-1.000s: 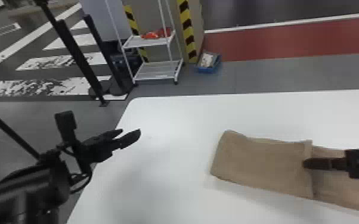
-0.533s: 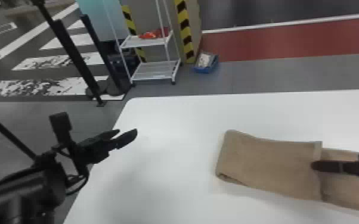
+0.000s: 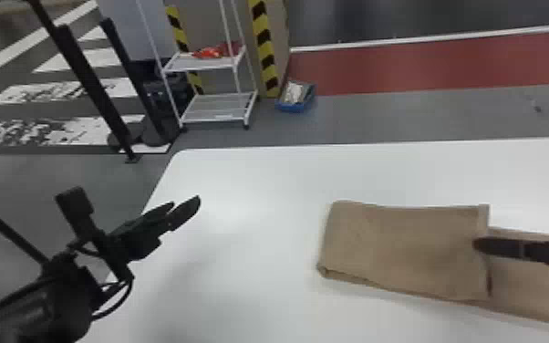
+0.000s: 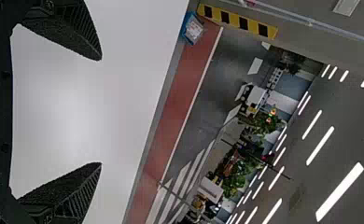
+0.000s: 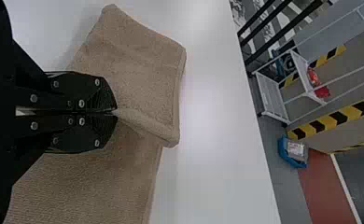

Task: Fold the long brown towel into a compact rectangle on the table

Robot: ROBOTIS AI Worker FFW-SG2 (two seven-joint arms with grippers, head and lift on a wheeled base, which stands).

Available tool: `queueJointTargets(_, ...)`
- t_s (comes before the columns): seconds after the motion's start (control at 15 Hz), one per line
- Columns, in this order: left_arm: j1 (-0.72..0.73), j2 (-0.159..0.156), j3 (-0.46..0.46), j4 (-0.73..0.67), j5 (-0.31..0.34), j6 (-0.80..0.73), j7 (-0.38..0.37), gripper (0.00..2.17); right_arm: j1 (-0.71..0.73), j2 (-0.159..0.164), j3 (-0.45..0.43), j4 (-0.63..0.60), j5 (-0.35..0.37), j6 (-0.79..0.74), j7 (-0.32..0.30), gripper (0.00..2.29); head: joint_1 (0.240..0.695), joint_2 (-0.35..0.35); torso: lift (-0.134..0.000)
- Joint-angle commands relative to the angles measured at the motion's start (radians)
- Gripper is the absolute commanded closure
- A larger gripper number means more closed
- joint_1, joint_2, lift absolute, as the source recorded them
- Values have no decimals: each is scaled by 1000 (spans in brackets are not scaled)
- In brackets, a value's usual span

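And here goes the right pincer [image 5: 116, 112], sliding rightwards and drawing the flap's hem [image 5: 147, 125] along with it! Its flat black fingers are pressed together on that pinched edge. The folded-over flap [image 3: 401, 248] now reaches farther right than it did 1 second ago, spreading out left of the pincer over the long brown cloth towel [image 3: 529, 292]. The lower layer runs beneath the pincer and on to its right, all of it on the smooth white table [image 3: 264, 182].

That matters: the 1st fold looks largely laid, perhaps being pulled straight, though the towel still seems long, so at least 1 more fold is likely needed. Let go too late and the hem could drag askew; a gentle release and a smoothing pass look like the sensible call.

Well left of all this, the left pincer [image 4: 101, 112] waits by the table's left side, 2 fingers spread wide, nothing between them.
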Motion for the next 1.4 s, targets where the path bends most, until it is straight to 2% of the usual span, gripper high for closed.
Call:
queueJointTargets(0.0, 20, -43, -28, -7, 17, -47, 26, 76, 39, 3, -30, 36, -24, 2, -9, 1109, 695, 245, -124)
queueJointTargets(0.13, 69, -47, -77, -7, 16, -221, 92, 76, 65, 3, -42, 45, -29, 2, -11, 1109, 695, 219, -124)
queueJointTargets(0.27, 112, -49, -107, -7, 14, -356, 161, 76, 62, 0, -102, 39, -58, 2, -2, 1109, 695, 216, -124)
queueJointTargets(0.33, 118, -58, -111, -7, 16, -381, 172, 76, 46, -1, -125, 21, -70, 2, 5, 1109, 695, 214, -124)
queueJointTargets(0.47, 137, -69, -124, -7, 16, -415, 192, 76, 42, -29, -143, -13, -98, 2, 8, 1109, 695, 202, -124)
queueJointTargets(0.6, 190, -67, -196, -7, -15, -611, 265, 80, 53, -29, -168, -2, -112, 2, 6, 1109, 695, 178, -124)
queueJointTargets(0.8, 204, -67, -232, -6, -36, -629, 271, 80, 60, -26, -157, 90, -112, 2, -17, 1109, 695, 156, -124)
queueJointTargets(0.93, 204, -67, -250, -9, -41, -629, 274, 80, 51, -24, -175, 80, -127, 2, -15, 1109, 695, 137, -124)
queueJointTargets(1.07, 213, -67, -253, -24, -52, -626, 273, 80, 20, -29, -227, 5, -172, 2, -2, 1109, 695, 126, -124)
queueJointTargets(1.13, 216, -67, -252, -30, -52, -623, 273, 80, 16, -43, -272, -38, -201, 2, 3, 1109, 695, 119, -124)
queueJointTargets(1.27, 224, -67, -249, -33, -52, -626, 273, 80, 17, -101, -336, -42, -268, 2, 3, 1109, 695, 89, -124)
queueJointTargets(1.33, 227, -67, -250, -33, -52, -623, 273, 80, 33, -105, -326, -7, -258, 2, 5, 1109, 695, 75, -124)
